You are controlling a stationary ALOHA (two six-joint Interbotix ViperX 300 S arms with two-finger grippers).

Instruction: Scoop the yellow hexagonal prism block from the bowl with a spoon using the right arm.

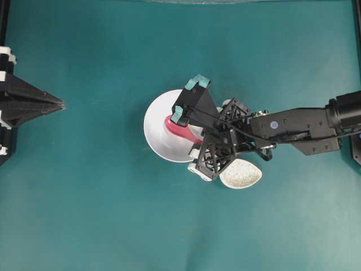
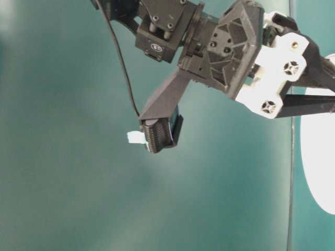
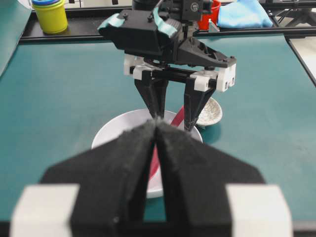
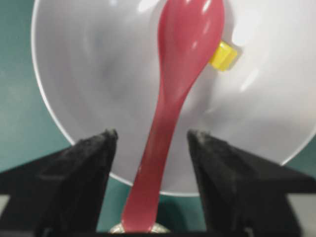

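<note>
The white bowl (image 4: 89,74) holds the scoop of the pink-red spoon (image 4: 173,98). The spoon's handle runs out over the rim toward me, and its end rests on a speckled dish. The yellow hexagonal prism block (image 4: 223,55) lies in the bowl against the right side of the scoop. My right gripper (image 4: 153,134) is open, one finger on each side of the handle with a gap on both sides. From overhead, this gripper (image 1: 189,100) hovers over the bowl (image 1: 155,121) and hides most of the spoon (image 1: 176,129). My left gripper (image 1: 59,104) sits shut at the far left.
A speckled beige spoon rest (image 1: 242,174) lies just right of the bowl, partly under the right arm. Beyond the table's back edge stand a yellow cup (image 3: 49,15), a red object (image 3: 210,12) and a blue cloth (image 3: 244,12).
</note>
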